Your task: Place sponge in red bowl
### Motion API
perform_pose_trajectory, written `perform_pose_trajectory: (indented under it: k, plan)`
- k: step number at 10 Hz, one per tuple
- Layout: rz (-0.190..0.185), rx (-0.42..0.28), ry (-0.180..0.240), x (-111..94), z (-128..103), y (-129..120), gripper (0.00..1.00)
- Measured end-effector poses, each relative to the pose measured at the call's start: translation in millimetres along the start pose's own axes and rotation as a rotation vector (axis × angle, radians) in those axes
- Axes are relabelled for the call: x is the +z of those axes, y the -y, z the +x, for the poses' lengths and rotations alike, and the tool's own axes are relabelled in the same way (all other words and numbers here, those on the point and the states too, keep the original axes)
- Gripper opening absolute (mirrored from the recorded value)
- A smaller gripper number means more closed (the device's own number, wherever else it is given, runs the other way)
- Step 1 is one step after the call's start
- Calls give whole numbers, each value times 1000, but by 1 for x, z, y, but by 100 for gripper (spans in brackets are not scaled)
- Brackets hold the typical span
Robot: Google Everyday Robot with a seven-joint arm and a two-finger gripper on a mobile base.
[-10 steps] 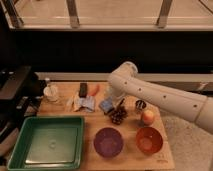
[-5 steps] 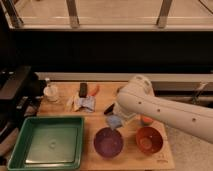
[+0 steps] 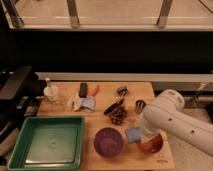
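Near the worktop's [image 3: 95,162] front edge, at about five o'clock in the view, my white arm [image 3: 177,122] reaches in from the right and bends down over the red bowl [image 3: 151,144]. My pincer [image 3: 141,133] is tucked beneath the arm's last segment, just above the bowl's far-left rim. It is clenched. The sponge [image 3: 133,134], a small blue block, sits at nine o'clock from the pincer, touching or nearly touching it, in the gap between the purple bowl [image 3: 108,142] and the red bowl. Whether I am grasping the sponge or it hangs free I cannot tell. At twelve o'clock from the purple bowl lies a pine cone [image 3: 118,116]. A green tray [image 3: 46,142] fills the worktop's left front corner. Toward ten o'clock, a paler blue-grey piece [image 3: 86,103] lies near a small white bottle [image 3: 50,91].
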Motion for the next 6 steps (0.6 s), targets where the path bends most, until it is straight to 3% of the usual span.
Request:
perform_pose_trajectory:
  k: [2, 6]
  plan:
    - [-5, 19, 9, 6, 12, -4, 7]
    - [-16, 5, 33, 29, 27, 28, 48]
